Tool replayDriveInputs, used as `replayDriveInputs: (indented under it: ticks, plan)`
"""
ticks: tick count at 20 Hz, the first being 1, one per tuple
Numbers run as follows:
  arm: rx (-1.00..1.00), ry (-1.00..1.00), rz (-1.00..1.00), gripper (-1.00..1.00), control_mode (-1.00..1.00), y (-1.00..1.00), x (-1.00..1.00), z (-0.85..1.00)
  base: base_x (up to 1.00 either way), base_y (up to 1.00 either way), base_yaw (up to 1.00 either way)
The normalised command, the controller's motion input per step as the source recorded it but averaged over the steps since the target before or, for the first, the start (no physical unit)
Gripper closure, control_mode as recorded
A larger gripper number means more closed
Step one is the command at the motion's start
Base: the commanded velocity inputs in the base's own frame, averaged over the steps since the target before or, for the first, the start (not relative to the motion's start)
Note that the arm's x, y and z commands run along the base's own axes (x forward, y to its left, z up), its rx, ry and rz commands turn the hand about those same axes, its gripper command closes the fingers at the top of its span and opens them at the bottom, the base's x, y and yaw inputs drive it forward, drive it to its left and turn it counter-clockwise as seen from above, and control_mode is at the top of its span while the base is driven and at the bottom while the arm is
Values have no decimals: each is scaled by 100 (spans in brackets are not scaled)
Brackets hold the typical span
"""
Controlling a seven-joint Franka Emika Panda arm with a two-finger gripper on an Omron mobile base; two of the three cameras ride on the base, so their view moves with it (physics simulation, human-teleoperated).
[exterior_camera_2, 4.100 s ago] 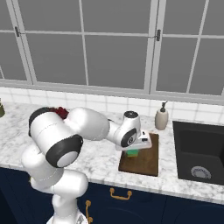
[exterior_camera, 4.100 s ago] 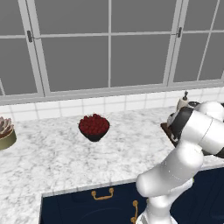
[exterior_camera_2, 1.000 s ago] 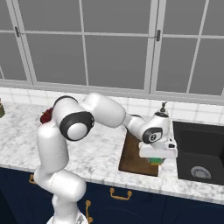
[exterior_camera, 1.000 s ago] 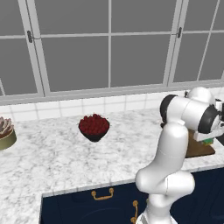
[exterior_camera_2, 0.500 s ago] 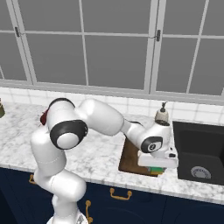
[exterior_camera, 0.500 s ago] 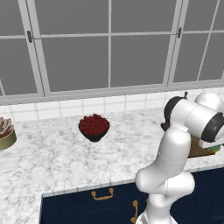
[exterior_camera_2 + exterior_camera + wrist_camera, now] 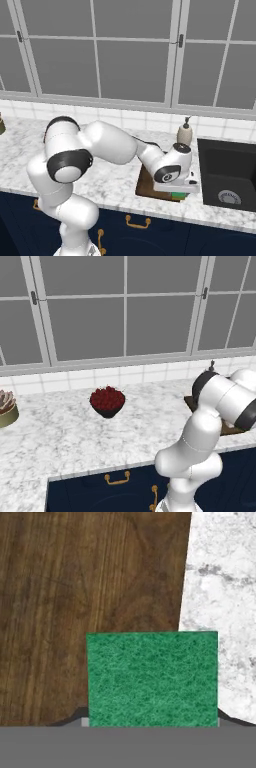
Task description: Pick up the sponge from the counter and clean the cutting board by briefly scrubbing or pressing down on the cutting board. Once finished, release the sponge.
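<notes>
The green sponge (image 7: 152, 678) fills the lower middle of the hand view and hides the fingertips that hold it. It straddles the edge of the dark brown cutting board (image 7: 90, 592), part over wood and part over the marbled counter (image 7: 222, 597). In the right base view my gripper (image 7: 176, 191) points down at the board's (image 7: 146, 186) front right corner, shut on the sponge (image 7: 178, 195), which is pressed low against it. A strip of the board (image 7: 189, 401) shows behind my arm in the left base view.
A dark sink (image 7: 227, 172) lies just right of the board, with a soap dispenser (image 7: 185, 134) behind it. A dark bowl of red fruit (image 7: 107, 401) sits mid-counter and a potted plant (image 7: 5, 408) at the far left. Navy cabinets lie below the counter edge.
The hand has carried the sponge across the board toward its front edge and lowered it. The arm's elbow swung round with it. The grip stayed shut.
</notes>
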Motion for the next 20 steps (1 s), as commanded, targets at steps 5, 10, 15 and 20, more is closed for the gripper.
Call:
replayDriveInputs:
  ticks: [5, 10, 15, 20]
  plan:
    - [0, 4, -3, 100, -100, 40, 3, 7, 0, 0, 0]
    - [0, 10, 0, 100, -100, 65, 0, 0, 0, 0, 0]
    - [0, 5, -1, 100, -100, 54, 0, -41, 0, 0, 0]
    - [0, 0, -5, 100, -100, 33, 15, -28, 0, 0, 0]
